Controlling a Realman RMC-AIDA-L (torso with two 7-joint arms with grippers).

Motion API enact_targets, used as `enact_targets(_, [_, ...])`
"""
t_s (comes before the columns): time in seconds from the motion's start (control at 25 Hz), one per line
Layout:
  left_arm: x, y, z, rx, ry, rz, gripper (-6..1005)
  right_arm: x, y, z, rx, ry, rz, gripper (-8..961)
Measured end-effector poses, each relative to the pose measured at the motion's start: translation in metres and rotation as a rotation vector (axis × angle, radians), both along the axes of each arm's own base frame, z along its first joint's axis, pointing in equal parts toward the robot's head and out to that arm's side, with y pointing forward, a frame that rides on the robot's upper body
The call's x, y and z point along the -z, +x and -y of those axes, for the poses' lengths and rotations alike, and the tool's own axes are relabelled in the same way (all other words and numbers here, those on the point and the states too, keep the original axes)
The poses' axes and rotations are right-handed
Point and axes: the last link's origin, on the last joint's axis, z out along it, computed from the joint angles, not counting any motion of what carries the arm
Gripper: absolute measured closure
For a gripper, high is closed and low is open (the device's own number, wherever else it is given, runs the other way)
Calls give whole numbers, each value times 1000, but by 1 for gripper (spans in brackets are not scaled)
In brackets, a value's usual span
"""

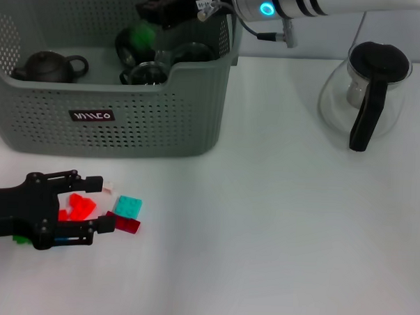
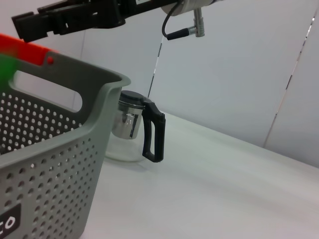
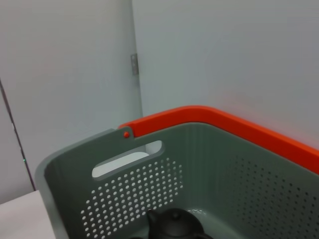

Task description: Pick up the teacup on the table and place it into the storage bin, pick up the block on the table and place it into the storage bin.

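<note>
My left gripper (image 1: 100, 205) sat low on the counter (image 1: 276, 230) with its jaws spread around the red block (image 1: 77, 207), which lay between them, the teal block (image 1: 128, 206) just beyond the tips. The storage bin (image 1: 114, 122) stood ahead of those jaws. My right gripper (image 1: 168, 9) hung over the bin; I could not tell its jaws' state.

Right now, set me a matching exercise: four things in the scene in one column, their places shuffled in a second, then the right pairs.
Things:
1. dark teapot
2. glass carafe
3. teal block
4. right gripper

Places:
A. on the table in front of the storage bin, by the left gripper
B. inside the bin at its left end
C. above the bin's rear right part
D. on the table to the right of the bin

Pairs: 1-B, 2-D, 3-A, 4-C
</note>
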Motion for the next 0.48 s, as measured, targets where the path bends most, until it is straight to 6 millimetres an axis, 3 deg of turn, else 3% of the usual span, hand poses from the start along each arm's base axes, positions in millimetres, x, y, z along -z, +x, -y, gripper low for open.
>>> enact_targets(0.16, [0, 1, -1, 3, -2, -1, 268, -3, 0, -2, 1, 12, -7, 799])
enact_targets(0.32, [0, 2, -2, 5, -3, 0, 270, -14, -5, 3, -58, 21, -31, 648])
enact_targets(0.48, [-1, 2, -2, 4, -11, 4, 272, -27, -7, 25, -202, -24, -92, 484])
